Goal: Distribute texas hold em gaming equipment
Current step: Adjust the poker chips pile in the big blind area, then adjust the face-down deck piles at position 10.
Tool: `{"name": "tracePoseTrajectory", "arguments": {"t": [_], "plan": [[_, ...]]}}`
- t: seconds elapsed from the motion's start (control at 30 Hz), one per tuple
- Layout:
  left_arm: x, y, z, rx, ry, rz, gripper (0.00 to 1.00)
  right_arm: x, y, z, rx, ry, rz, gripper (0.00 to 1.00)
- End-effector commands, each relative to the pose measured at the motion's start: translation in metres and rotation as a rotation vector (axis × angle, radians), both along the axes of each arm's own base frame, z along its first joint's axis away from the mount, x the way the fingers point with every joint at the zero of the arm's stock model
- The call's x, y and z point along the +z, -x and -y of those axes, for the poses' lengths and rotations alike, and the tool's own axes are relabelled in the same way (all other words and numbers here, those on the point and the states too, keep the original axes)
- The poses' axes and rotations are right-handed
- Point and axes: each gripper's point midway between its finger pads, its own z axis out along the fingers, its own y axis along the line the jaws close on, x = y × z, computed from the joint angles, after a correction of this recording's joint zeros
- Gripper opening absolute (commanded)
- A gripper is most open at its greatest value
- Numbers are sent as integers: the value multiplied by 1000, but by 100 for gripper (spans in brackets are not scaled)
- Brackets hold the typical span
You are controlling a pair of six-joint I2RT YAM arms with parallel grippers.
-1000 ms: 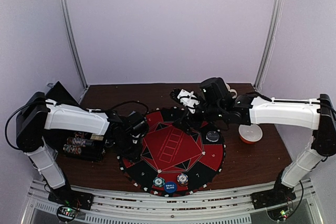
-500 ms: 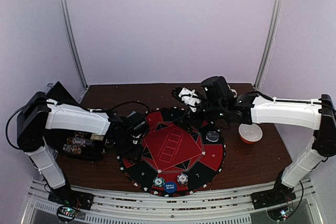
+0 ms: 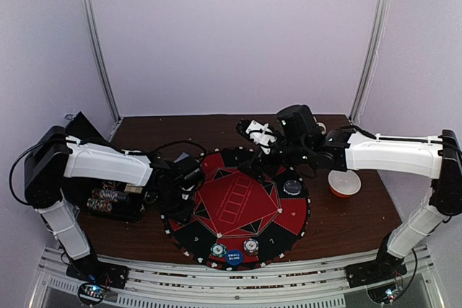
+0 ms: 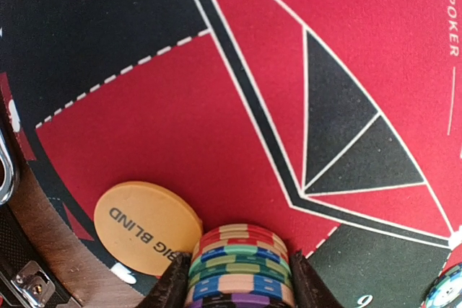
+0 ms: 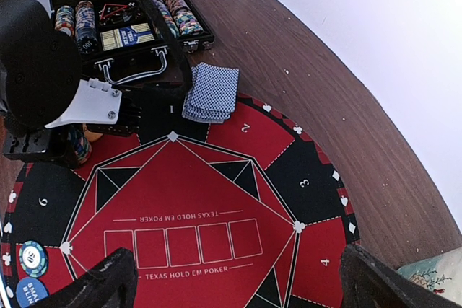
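My left gripper (image 4: 234,283) is shut on a stack of multicoloured poker chips (image 4: 240,259), low over the left edge of the round red and black poker mat (image 4: 180,120). An orange "big blind" button (image 4: 144,225) lies on the mat just beside the stack. In the top view the left gripper (image 3: 173,191) is at the mat's left rim. My right gripper (image 5: 242,279) is open and empty, high over the mat's far side (image 3: 261,155). A small pile of blue-backed cards (image 5: 211,91) lies at the mat's edge. A blue "small blind" button (image 3: 234,256), two chips (image 3: 219,249) and a dark button (image 3: 291,187) sit on the mat.
An open black case (image 5: 123,30) with rows of chips and a card deck stands left of the mat, also in the top view (image 3: 108,201). An orange-rimmed white bowl (image 3: 343,183) sits right of the mat. A white patterned mug (image 3: 257,133) stands behind the mat.
My left gripper has barely moved with the chip stack. My right gripper has drawn back a little to the right and stays open.
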Motion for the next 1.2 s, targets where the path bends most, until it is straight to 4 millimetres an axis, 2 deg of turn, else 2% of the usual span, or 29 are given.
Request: {"name": "tracePoseTrajectory", "arguments": {"t": [0.0, 0.23, 0.37, 0.73, 0.87, 1.03, 1.17], "plan": [[-13, 17, -12, -12, -28, -67, 37, 12, 0, 5, -2, -26, 28, 100], [-15, 21, -6, -34, 0, -91, 42, 15, -1, 6, -5, -25, 34, 100], [-12, 22, -10, -35, -14, -89, 53, 18, -2, 10, -13, -32, 38, 100], [22, -2, -1, -56, -28, -2, 78, 49, -17, 32, -110, -107, 87, 100], [48, -19, 10, -65, 6, 58, 83, 60, -17, 42, -132, -140, 100, 100], [92, -48, 25, -84, 85, 147, 84, 74, -16, 54, -155, -181, 108, 100], [126, -72, 22, -73, 145, 210, 84, 82, -21, 72, -218, -213, 87, 100]]}}
